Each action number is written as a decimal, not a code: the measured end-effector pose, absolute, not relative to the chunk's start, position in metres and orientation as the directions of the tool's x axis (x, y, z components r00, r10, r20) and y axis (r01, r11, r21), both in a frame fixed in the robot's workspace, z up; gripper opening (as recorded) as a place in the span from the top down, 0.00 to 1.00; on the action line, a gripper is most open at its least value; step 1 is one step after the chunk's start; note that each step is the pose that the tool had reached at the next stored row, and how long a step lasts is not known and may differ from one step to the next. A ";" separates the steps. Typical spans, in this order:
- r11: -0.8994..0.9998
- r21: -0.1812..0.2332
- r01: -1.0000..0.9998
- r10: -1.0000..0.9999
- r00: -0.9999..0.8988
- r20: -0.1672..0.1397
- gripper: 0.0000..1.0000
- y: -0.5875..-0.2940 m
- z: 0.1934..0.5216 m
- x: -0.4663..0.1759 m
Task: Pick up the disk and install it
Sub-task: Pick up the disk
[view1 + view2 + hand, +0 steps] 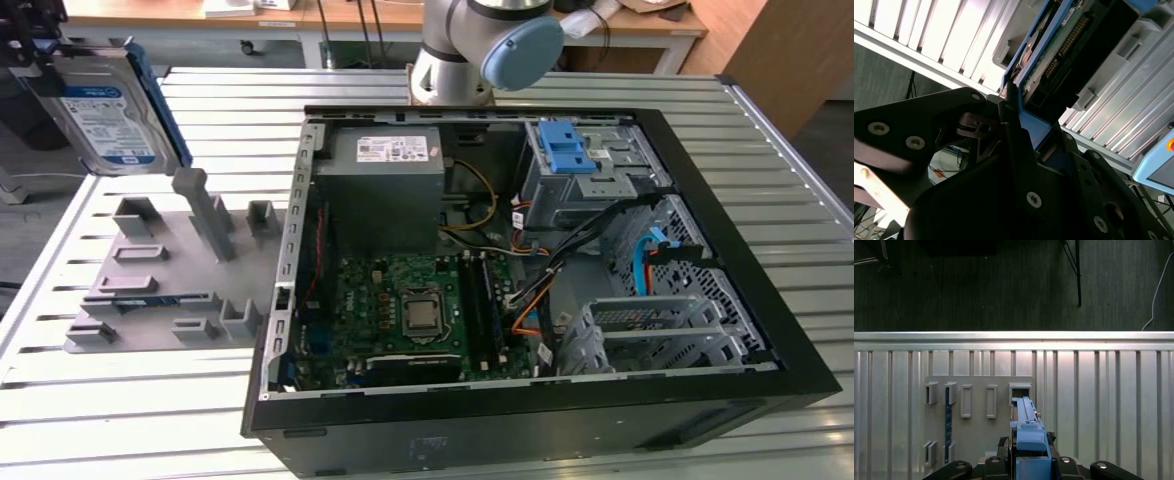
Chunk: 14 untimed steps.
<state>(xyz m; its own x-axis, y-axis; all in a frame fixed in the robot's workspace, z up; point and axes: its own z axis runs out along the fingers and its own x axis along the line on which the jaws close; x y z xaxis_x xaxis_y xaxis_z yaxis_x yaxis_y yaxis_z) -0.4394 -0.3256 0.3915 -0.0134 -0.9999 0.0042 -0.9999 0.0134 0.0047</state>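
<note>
Slatted metal surface (160, 420), open computer case (534, 440) on it: disk (110, 115) held aloft.
Jaws closed on the disk's blue-framed end (edge-on in the first wrist view); long axis points down toward grey holder block (160, 280), drive cage (601, 180) well toward the exterior view's right.

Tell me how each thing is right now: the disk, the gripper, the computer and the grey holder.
disk: lifted clear of the table, standing on edge, gripped by its blue frame.
gripper: shut on the disk.
computer case: lying on its side, open, its insides showing.
grey holder: flat on the table, without the disk in it.
</note>
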 end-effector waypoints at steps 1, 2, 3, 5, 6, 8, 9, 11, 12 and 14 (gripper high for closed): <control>0.013 0.005 -1.000 -1.000 -0.013 0.004 0.64 -0.326 0.392 -0.439; 0.013 0.005 -1.000 -1.000 -0.013 0.004 0.64 -0.326 0.392 -0.439; 0.013 0.005 -1.000 -1.000 -0.013 0.004 0.64 -0.326 0.393 -0.439; 0.013 0.005 -1.000 -1.000 -0.013 0.004 0.64 -0.326 0.394 -0.439; 0.013 0.005 -1.000 -1.000 -0.013 0.004 0.64 -0.326 0.394 -0.439; 0.013 0.005 -1.000 -1.000 -0.013 0.004 0.64 -0.326 0.395 -0.439; 0.013 0.005 -1.000 -1.000 -0.013 0.004 0.64 -0.326 0.395 -0.439; 0.013 0.005 -1.000 -1.000 -0.013 0.004 0.64 -0.326 0.396 -0.439; 0.013 0.005 -1.000 -1.000 -0.013 0.004 0.64 -0.326 0.397 -0.439; 0.013 0.005 -1.000 -1.000 -0.013 0.004 0.64 -0.326 0.397 -0.439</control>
<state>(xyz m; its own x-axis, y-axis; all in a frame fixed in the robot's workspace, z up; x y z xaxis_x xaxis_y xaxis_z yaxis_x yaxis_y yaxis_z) -0.4394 -0.3255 0.3974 -0.0134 -0.9999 0.0041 -0.9999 0.0134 0.0047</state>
